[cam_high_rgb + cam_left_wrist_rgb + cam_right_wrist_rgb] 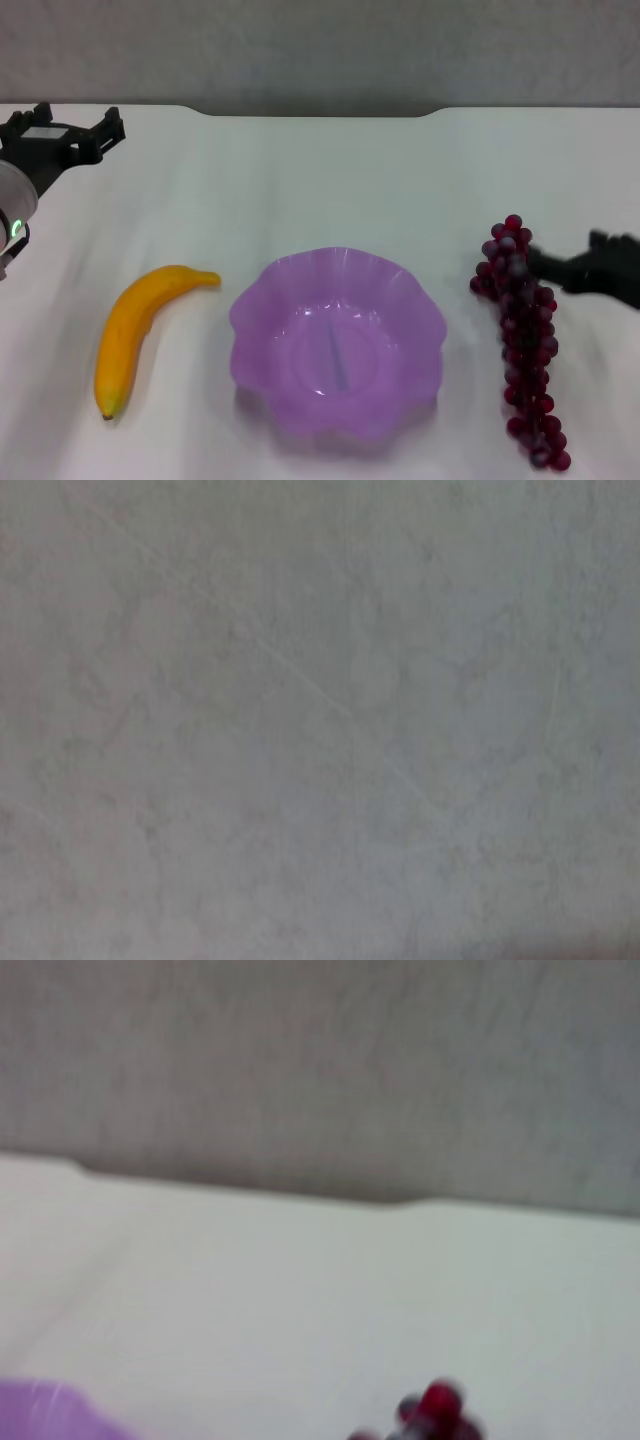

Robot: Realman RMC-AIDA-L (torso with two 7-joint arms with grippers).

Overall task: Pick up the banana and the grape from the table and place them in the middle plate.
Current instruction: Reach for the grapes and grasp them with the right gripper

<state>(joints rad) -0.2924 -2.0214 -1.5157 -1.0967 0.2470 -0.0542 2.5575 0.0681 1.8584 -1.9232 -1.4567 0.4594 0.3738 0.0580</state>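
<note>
While the right gripper (545, 262) reaches in from the right edge of the head view, you can see its dark fingers low over the table (330, 170), their tips right at the upper end of the grape (522, 335). They look to be touching or nearly touching the bunch, but they have not closed on anything, and they stand wide open. The bunch lies flat on the white top, running lengthwise toward the near edge, just to the right of the middle plate (300, 285) and apart from its rim.

The left gripper (75, 135) sits at the far left corner of the table, well apart from every fruit. Its two black fingers stand spread with a clear gap between them, and they hold nothing.

Count what you have: one banana (138, 330), one bunch of grapes, one purple plate. The banana lies on the table left of the plate, its stem end pointing toward the wavy rim and close to it, its dark tip toward the near edge. The plate has nothing in it.

The right wrist view gives you a few red berries of the grape (436, 1410) at its edge, a corner of the middle plate (50, 1415), and the table's back edge against a grey wall (320, 1060). The left wrist view shows only a mottled grey surface.
</note>
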